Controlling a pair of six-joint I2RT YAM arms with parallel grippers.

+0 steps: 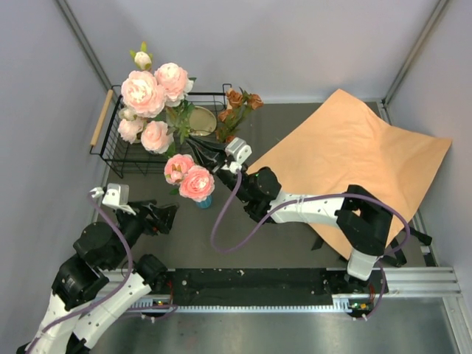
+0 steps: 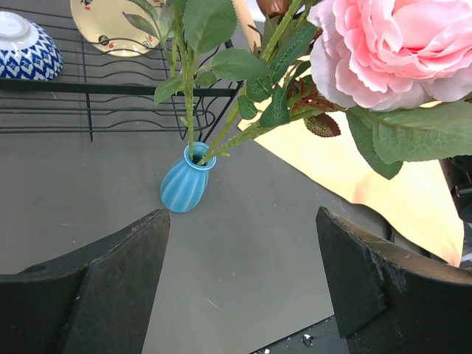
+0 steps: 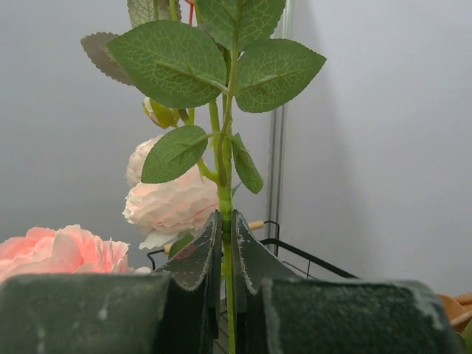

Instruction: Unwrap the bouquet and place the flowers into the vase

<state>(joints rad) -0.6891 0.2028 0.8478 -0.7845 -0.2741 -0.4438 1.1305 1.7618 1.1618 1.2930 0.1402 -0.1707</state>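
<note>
In the vase (image 2: pixel 186 184), flowers (image 2: pixel 383 51) stand.
The right gripper (image 3: pixel 225 221) pinches one leafy stem (image 3: pixel 224 193); the left gripper (image 2: pixel 242 221) gapes wide, holding nothing.

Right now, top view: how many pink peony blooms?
6. Over the black wire rack: large bloom, its right neighbour, pale one, lower one. Above the teal ribbed ceramic vase: left bloom, right bloom. Leaves may hide others.

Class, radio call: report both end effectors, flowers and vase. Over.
Right end effector shut on a stem. Left end effector open, empty, short of the vase. Several flowers already in vase. Paper flat at right, rack behind vase.
</note>
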